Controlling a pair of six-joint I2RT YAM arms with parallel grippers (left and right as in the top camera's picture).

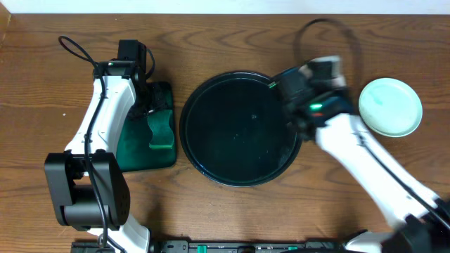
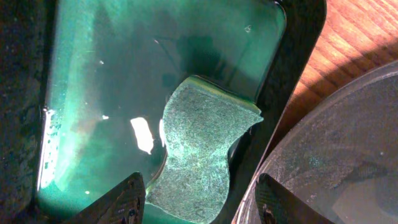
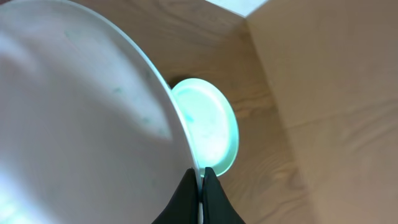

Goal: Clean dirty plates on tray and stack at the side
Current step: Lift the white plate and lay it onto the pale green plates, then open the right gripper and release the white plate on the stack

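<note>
A pale plate (image 3: 81, 112), faintly flecked with green, fills the left of the right wrist view, held tilted above the counter (image 1: 232, 211). The right gripper (image 3: 201, 179) is pressed together on the plate's rim, pinching only that thin edge. Just beyond it a mint green plate (image 1: 390, 107) lies flat on the bare wood, well to the right of the large round black tray (image 1: 193, 151). Whether another plate lies under it cannot be told. The black tray looks empty. From overhead the right gripper is a blur over the tray's right rim, and the held plate cannot be made out there.

At the far left, the left gripper (image 2: 199, 202) hangs with its fingers spread and holds nothing. It is just above a green sponge (image 2: 199, 143) lying in a small rectangular green tray (image 2: 298, 56), which sits just beside the black tray.

The main risk is probably the grip. With so little rim between the fingers, the tilted plate could pivot or slip out during a quick swing. Lowered off centre, it could strike the mint plate's rim and shove it sideways.

Open room is a strip of bare wood between the black tray and the mint plate, plus more wood in front of that plate, crossed by the right arm. The counter's far edge runs near behind the mint plate.
</note>
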